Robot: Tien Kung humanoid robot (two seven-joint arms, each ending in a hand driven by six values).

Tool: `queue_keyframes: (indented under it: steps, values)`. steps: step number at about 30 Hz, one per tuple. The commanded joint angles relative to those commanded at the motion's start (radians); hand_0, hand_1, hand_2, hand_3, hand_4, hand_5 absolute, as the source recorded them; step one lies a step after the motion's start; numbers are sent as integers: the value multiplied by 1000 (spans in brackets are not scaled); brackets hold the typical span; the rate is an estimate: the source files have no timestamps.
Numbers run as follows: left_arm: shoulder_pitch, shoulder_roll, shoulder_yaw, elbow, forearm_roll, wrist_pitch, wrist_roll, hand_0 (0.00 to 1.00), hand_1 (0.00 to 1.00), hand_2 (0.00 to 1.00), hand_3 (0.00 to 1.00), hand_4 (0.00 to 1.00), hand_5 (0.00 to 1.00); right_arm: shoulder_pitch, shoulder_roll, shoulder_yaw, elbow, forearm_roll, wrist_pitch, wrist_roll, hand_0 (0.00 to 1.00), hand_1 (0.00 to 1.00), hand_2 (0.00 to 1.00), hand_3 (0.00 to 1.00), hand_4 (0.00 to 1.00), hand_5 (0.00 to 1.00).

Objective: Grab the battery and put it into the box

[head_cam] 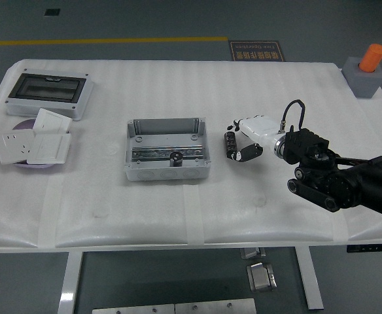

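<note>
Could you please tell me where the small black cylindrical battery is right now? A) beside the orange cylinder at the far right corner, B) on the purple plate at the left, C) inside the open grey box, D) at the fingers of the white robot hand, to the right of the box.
D: the small black cylindrical battery sits at the white robot hand, right of the open grey box, not yet inside it.

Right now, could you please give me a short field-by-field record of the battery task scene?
battery: dark cylinder on the white table, right of the box, between the right hand's fingers
box: open grey junction box at table centre, a small black part inside
right hand: white hand at the battery, fingers curled around it
left hand: not in view
far left: clear-lidded enclosure; white wall switch plates stacked on a purple disc
far right corner: orange cylinder on a grey block
task state: battery not yet in the box
</note>
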Motion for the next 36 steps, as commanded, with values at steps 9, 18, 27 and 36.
queue_keyframes:
  steps: [9, 18, 27, 36]
  values:
    - [1, -2, 5, 0, -3, -1, 0, 599, 646, 491, 559, 608, 261, -4, -2, 6, 3, -10, 12, 0, 835, 738, 737, 739, 526, 289]
    - [2, -3, 11, 0, -11, 3, -6, 599, 646, 491, 559, 610, 265, 5, -47, 51, 88, -8, -25, -8, 831, 734, 733, 730, 512, 277]
    - [7, -4, 4, 0, -5, 5, -4, 598, 646, 491, 560, 614, 271, -51, -93, 252, 276, -76, -45, -32, 820, 730, 724, 725, 516, 283]
    - [12, -4, -6, 0, 3, 3, 0, 598, 646, 490, 560, 615, 275, -150, -28, 434, 479, -111, -45, -52, 820, 729, 726, 725, 517, 282]
